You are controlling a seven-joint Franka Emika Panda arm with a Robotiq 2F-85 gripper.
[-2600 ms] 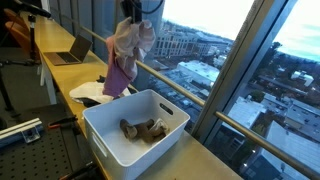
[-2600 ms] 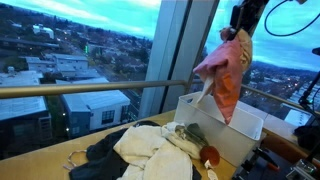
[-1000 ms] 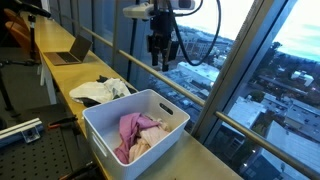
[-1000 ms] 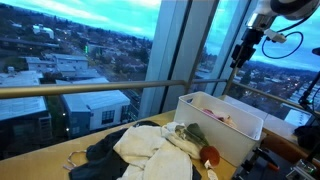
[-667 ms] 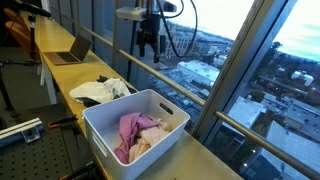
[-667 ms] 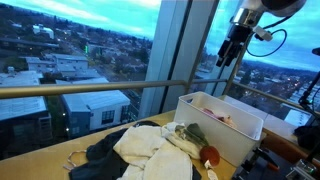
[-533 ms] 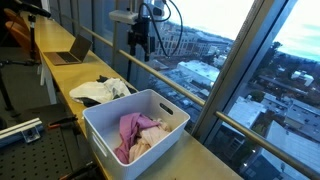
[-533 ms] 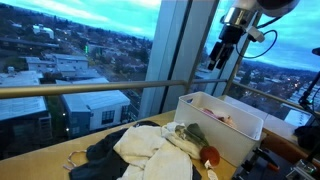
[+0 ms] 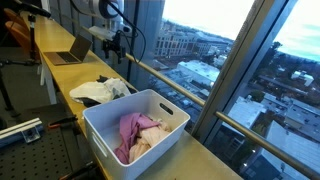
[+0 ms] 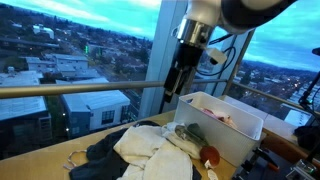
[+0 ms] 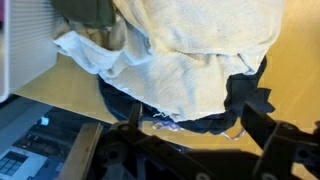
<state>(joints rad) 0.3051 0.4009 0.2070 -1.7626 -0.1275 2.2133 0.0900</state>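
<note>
While hovering wide open and empty, risks plenty. Wrist view: gripper (image 11: 195, 140), nothing between fingers, directly above clothes pile (image 11: 190, 75) on tan wooden counter (image 11: 300, 60), just beside white bin (image 10: 225, 125). Could pinch several layers at once, since loosely heaped and overlapping. Could drag dark garment (image 11: 245, 95) along under cream cloth (image 11: 200, 40). Could let a thin fold slip out mid-lift. Soft, crumpled, floppy fabrics throughout: cream cloth thicker-looking and wrinkled, dark garment thinner with ragged outline. Might also clip rigid bin rim on any sideways swing. Smooth hard plastic there, rounded corners, pink garment (image 9: 135, 130) bunched inside. Farther back, open laptop (image 9: 72, 50) on same counter. Beyond, glass window wall with metal rail (image 10: 80, 88).
</note>
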